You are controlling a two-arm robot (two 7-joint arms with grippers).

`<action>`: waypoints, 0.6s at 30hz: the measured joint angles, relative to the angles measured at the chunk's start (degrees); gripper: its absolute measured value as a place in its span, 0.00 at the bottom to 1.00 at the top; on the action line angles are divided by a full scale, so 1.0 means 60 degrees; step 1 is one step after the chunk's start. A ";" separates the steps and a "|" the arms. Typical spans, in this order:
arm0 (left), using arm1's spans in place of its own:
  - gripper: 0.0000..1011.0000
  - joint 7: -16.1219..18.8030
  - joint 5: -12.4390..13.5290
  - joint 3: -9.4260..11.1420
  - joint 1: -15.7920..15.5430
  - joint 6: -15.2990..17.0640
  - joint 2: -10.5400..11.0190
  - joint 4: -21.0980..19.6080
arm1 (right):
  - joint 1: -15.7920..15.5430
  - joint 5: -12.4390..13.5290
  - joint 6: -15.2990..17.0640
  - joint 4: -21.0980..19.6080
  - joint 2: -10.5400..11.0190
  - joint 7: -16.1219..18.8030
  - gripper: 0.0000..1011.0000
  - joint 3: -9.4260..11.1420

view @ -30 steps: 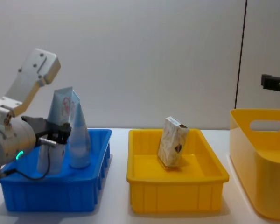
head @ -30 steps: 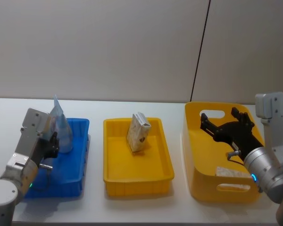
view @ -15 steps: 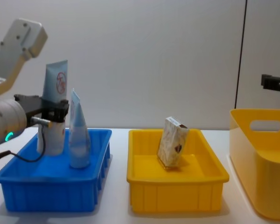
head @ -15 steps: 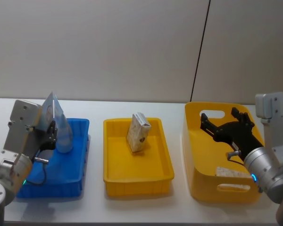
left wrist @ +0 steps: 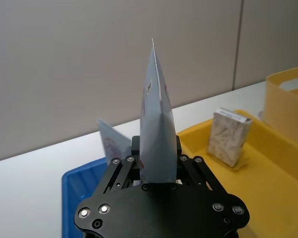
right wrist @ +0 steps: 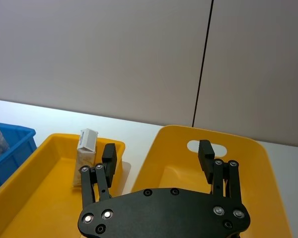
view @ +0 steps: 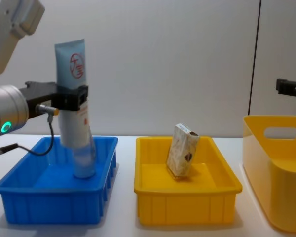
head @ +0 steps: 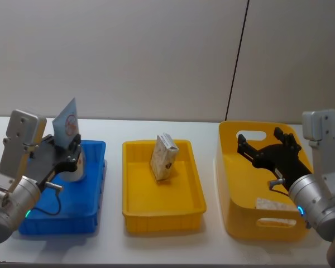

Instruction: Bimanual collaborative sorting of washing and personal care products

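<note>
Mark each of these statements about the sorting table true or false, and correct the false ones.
1. The left gripper is shut on a pale blue tube. True.
2. The blue tray holds nothing. False: a second tube stands in it.
3. The carton lies flat in the yellow bin. False: it stands leaning in the yellow tray.
4. The right gripper is open above the yellow bin. True.
5. A whitish packet lies in the yellow bin. True.

tube [view: 70, 61] — smooth plastic, blue tray [view: 49, 207] — glossy plastic
</note>
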 joint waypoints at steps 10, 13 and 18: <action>0.28 -0.0979 -0.0560 0.0132 -0.0194 -0.0212 -0.0185 -0.0158 | 0.0000 0.0000 0.0000 0.0000 0.0000 0.0001 0.99 0.0000; 0.28 -0.1197 -0.0673 0.0275 -0.0341 -0.0247 -0.0317 -0.0138 | 0.0000 -0.0001 0.0000 0.0000 0.0000 0.0000 0.99 0.0000; 0.28 -0.1540 -0.0821 0.0555 -0.0674 -0.0320 -0.0592 0.0059 | 0.0000 0.0000 0.0000 0.0000 0.0000 0.0000 0.99 0.0000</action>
